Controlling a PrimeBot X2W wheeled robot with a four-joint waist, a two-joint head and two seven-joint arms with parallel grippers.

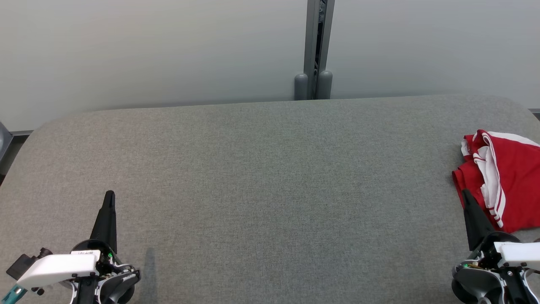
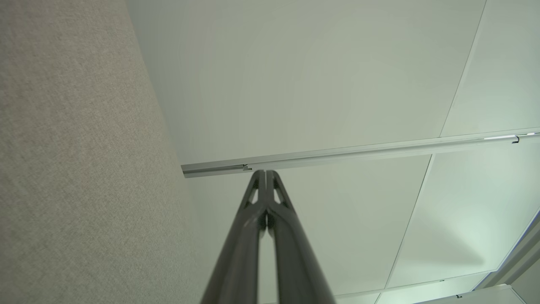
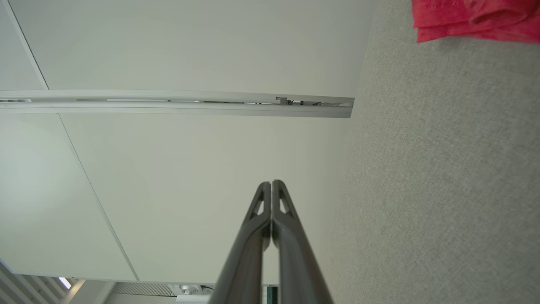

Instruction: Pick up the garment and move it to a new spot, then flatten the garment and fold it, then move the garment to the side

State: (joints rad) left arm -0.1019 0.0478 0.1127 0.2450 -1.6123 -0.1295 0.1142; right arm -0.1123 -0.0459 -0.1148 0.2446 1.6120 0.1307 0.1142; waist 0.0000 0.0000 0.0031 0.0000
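Note:
The garment (image 1: 508, 177) is red with white stripes and lies crumpled at the right edge of the grey table (image 1: 270, 177); its red cloth (image 3: 476, 19) also shows at the top right of the right wrist view. My right gripper (image 1: 465, 194) is shut with nothing in it, its tip just in front of the garment's near left corner. In its own view the right gripper (image 3: 271, 183) has both fingers pressed together. My left gripper (image 1: 109, 195) rests shut and empty over the table's near left part, far from the garment, and its own view shows the left gripper (image 2: 265, 173) closed.
A pale partition wall (image 1: 147, 50) with a grey metal post (image 1: 314, 50) stands behind the table. The table's fabric surface (image 2: 76, 169) runs along the left of the left wrist view. The rounded table corners lie at far left and far right.

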